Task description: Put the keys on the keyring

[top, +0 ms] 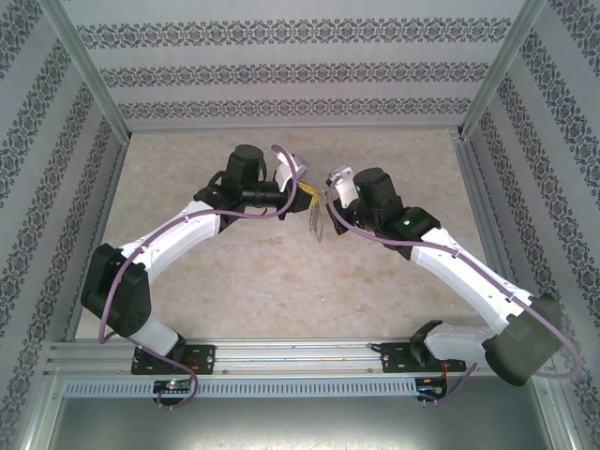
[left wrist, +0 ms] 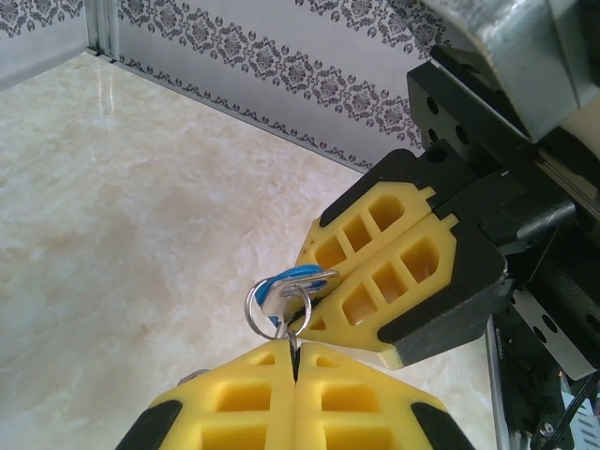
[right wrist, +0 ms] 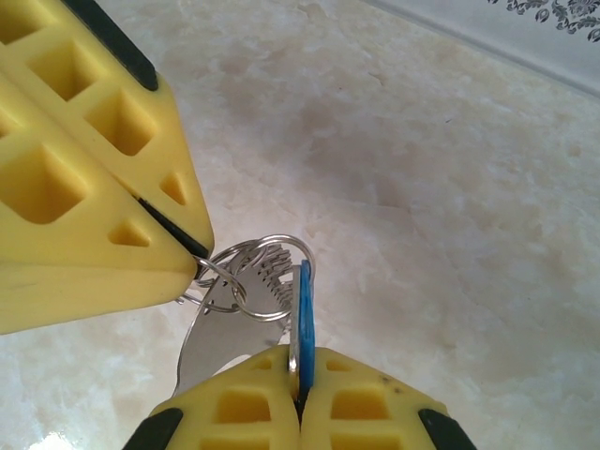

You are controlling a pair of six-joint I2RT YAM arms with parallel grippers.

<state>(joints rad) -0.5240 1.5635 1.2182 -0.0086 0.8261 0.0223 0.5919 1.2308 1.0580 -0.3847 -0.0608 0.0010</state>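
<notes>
Rail: an aluminium rail (top: pixel 300 356) is seen along the near edge of the worktop (top: pixel 234 281), with both arm bases bolted onto it.
Right claw: from its own camera the right claw (right wrist: pixel 300 380) is seen closed. The blue head of the key (right wrist: pixel 306 314) is pinched edge-on between its yellow fingers, and the lower part of the head is hidden inside the grip.
Left claw: from its own camera the left claw (left wrist: pixel 295 361) is seen closed. A thin metal edge of the keyring (left wrist: pixel 251 307) is clamped in the seam between its pads, and what lies deeper in the seam is covered.
Key and keyring together: the wiry, toothed loops of the keyring (right wrist: pixel 272 277) are crossed over the key's head, between the tip of the left claw (right wrist: pixel 195 255) and the right claw. Whether the key is threaded on cannot be told.
Silver blade: a flat silver blade (right wrist: pixel 220 342) is cut off by the right claw's fingers, and its owner cannot be made out.
From above: the two claws are met tip to tip over the middle of the worktop. The keyring (top: pixel 317 223) is reduced to a grey sliver below them.
Wall: a patterned wall (top: pixel 300 70) is seen closing the far side.
</notes>
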